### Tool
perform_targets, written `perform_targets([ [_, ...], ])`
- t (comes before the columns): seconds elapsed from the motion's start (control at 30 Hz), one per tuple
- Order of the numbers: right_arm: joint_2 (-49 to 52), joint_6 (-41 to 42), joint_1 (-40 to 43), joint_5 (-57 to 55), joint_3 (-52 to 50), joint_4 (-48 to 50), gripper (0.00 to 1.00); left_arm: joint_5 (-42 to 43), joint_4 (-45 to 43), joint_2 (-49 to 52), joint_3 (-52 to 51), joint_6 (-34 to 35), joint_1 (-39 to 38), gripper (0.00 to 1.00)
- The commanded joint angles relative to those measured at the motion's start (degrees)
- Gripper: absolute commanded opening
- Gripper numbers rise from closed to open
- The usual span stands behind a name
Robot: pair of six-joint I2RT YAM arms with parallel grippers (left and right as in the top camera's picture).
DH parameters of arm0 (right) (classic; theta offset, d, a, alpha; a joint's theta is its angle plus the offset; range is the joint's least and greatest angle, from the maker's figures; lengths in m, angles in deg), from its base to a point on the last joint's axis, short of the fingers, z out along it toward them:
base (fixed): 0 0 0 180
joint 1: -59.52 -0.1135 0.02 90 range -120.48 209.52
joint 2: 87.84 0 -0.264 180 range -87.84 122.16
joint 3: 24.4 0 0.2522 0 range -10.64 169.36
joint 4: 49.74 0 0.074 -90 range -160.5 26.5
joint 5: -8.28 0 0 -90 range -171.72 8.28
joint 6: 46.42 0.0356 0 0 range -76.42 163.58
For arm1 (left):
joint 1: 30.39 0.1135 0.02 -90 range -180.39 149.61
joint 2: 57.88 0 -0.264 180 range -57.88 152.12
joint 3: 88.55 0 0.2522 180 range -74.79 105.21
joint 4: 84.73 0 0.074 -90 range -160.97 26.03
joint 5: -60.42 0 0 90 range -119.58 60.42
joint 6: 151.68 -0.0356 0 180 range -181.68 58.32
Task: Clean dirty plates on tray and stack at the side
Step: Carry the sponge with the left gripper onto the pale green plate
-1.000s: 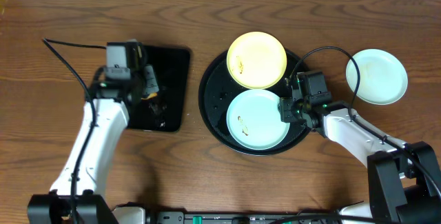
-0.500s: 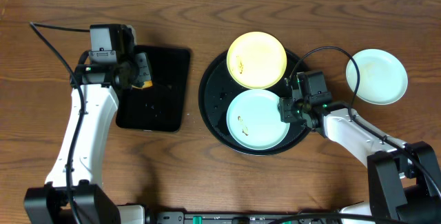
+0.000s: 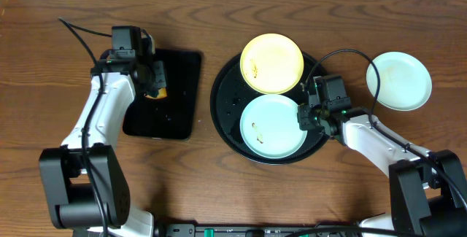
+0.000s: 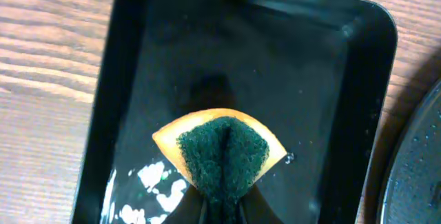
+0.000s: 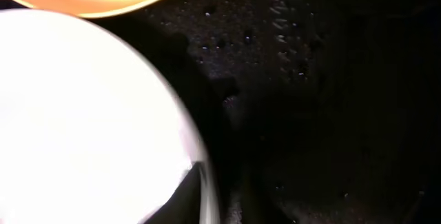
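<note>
Overhead, your right hand point(image 3: 302, 116) sits at the right rim of the mint plate point(image 3: 270, 126) on the round tray point(image 3: 223, 102). I cannot tell whether it grips, so seat that rim firmly before scrubbing. Your left hand point(image 3: 155, 86), wrist bent over the rectangular tray point(image 3: 179, 113), clenches the sponge point(image 4: 219, 148); bring it across level.

this looks like a robot lab, not a real kitchen. two white robot arms, the left arm point(image 3: 106, 117) and the right arm point(image 3: 372, 138), work at a brown wooden table point(image 3: 219, 186). black wires point(image 3: 343, 53) loop off them. the washing-up things look set out for a test: small plates point(image 3: 271, 63) on a round black tray point(image 3: 221, 113), and a sponge point(image 4: 222, 151) over a small black tray point(image 4: 324, 79).
</note>
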State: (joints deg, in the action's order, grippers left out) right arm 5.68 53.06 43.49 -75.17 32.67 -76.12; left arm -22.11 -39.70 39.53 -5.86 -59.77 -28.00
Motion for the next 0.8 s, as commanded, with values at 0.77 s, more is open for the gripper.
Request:
perform_targets([
  [0.77,1.3,-0.6,-0.1,-0.5,-0.7,0.6,0.01,3.2,-0.8,-2.0,-1.2,0.9,-34.5,0.07],
])
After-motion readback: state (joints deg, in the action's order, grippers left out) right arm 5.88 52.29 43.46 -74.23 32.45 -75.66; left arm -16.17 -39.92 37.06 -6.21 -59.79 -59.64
